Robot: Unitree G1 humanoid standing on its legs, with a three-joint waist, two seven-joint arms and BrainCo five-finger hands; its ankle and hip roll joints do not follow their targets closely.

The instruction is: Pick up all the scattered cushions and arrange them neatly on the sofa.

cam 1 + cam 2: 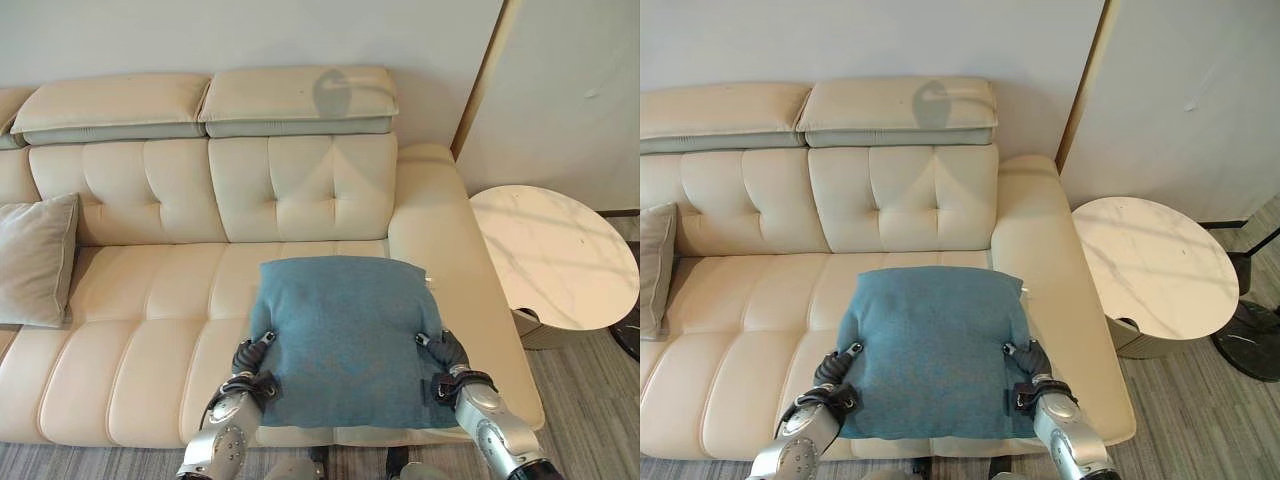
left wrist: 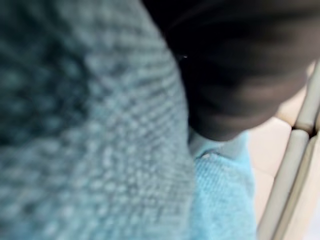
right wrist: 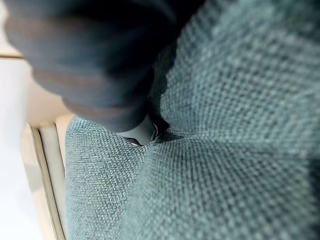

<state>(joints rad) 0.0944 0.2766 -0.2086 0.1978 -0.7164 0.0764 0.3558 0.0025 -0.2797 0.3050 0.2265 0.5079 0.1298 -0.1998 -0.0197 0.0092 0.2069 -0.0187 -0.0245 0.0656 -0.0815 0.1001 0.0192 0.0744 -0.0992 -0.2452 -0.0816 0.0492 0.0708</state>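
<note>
A blue cushion (image 1: 345, 335) is in the air over the right seat of the cream sofa (image 1: 150, 290), held from both sides. My left hand (image 1: 250, 365) grips its left edge, thumb on top of the fabric and fingers hidden underneath. My right hand (image 1: 450, 360) grips the right edge the same way. In the left wrist view the blue weave (image 2: 75, 125) presses right against the hand's dark cover (image 2: 240, 65). The right wrist view shows the cloth (image 3: 225, 140) creased under the cover (image 3: 90, 55). A beige cushion (image 1: 35, 260) leans against the sofa back at the far left.
A round marble-topped side table (image 1: 555, 255) stands just right of the sofa's armrest (image 1: 440, 220). A black stand base (image 1: 1250, 340) sits on the floor beyond the table. The wall is behind the sofa, and the middle and left seats are bare but for the beige cushion.
</note>
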